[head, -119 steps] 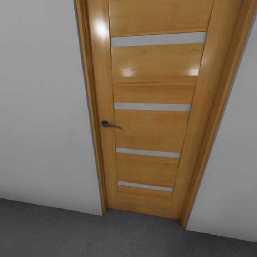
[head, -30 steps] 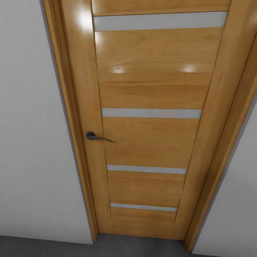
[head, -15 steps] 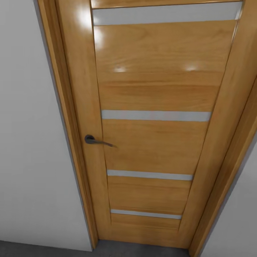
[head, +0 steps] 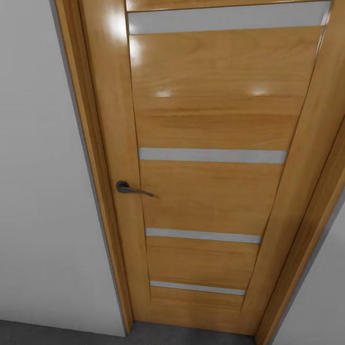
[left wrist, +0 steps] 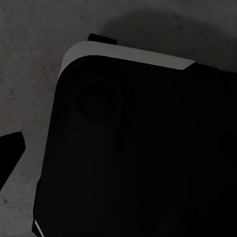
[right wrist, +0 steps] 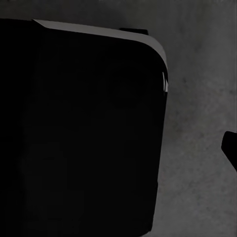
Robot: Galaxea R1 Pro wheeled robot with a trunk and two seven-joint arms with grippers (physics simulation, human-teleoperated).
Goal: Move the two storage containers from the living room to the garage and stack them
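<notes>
The two storage containers are out of view. I face a shut wooden door (head: 211, 124) with several grey glass strips and a dark lever handle (head: 132, 189) on its left side. Dark grey concrete floor (head: 48, 333) runs along the foot of the wall. In the left wrist view one dark fingertip (left wrist: 10, 150) hangs over the concrete floor (left wrist: 29, 49) beside my black base (left wrist: 138, 158). The right wrist view has one dark fingertip (right wrist: 231, 148) over the floor (right wrist: 202, 123) next to the base (right wrist: 79, 128). Nothing is seen in either gripper.
Plain light-grey wall (head: 38, 191) stands left of the door frame (head: 91, 143), and more wall (head: 321, 297) lies at the lower right. The door stands close in front of me.
The camera has come closer to the door since four seconds ago, so less floor shows. Over the last half second the picture barely shifts. The door stays shut.
</notes>
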